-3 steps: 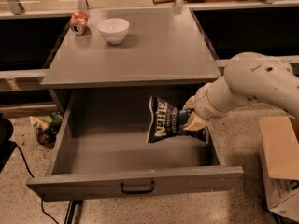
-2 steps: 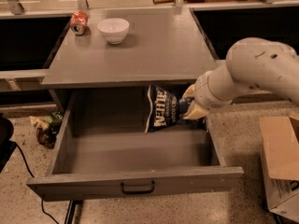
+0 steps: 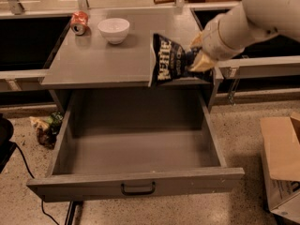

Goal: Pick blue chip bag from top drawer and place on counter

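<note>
Bag (image 3: 166,60) is up and out of the drawer (image 3: 136,149) vs. a sec ago, raised w/ the arm (image 3: 248,18) from inside the box to bench (image 3: 98,60) height. The white arm reaches in from upper R. Its pincer (image 3: 197,60) grips the bag by the R edge, fingers closed on the foil, over the bench's front R corner. Bag hangs upright, white lettering turned sideways, lower edge about level w/ the bench's front lip; whether it touches the top can't be told. Drawer stands pulled wide open below, w/ a dark handle (image 3: 138,189) at ctr of its front panel. At the bench's back L, a crushed red-orange can (image 3: 79,22) lies just beside a white bowl (image 3: 114,29), both well apart from the bag. On the floor: a cardboard box (image 3: 281,158) at R, some litter (image 3: 47,128) and a black cable (image 3: 23,163) at L.
</note>
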Motion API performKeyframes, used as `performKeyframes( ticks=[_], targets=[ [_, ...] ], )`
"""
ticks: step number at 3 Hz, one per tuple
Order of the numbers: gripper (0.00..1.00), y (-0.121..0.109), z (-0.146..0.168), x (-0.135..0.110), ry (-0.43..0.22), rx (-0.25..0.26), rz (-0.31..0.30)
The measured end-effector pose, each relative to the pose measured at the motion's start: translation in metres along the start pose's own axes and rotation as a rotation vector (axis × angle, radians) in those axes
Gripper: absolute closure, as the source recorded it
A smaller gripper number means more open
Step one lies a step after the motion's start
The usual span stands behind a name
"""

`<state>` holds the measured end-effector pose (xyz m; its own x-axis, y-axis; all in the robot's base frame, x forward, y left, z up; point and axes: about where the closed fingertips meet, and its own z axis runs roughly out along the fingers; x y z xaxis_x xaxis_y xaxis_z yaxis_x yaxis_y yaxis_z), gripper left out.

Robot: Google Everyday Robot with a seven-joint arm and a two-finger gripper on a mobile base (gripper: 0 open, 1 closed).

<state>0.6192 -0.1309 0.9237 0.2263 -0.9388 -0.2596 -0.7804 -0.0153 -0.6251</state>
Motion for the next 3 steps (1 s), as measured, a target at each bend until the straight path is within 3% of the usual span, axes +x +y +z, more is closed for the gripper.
performKeyframes(
  ticks=[1,2,3],
  targets=[
    [1.00,-0.019,-0.013,-0.005,-0.008,0.042,-0.002],
    [1.00,-0.019,-0.013,-0.005,-0.008,0.042,-0.002],
    [1.00,-0.033,-0.009,-0.002,-0.006,0.073,0.008]
  ],
)
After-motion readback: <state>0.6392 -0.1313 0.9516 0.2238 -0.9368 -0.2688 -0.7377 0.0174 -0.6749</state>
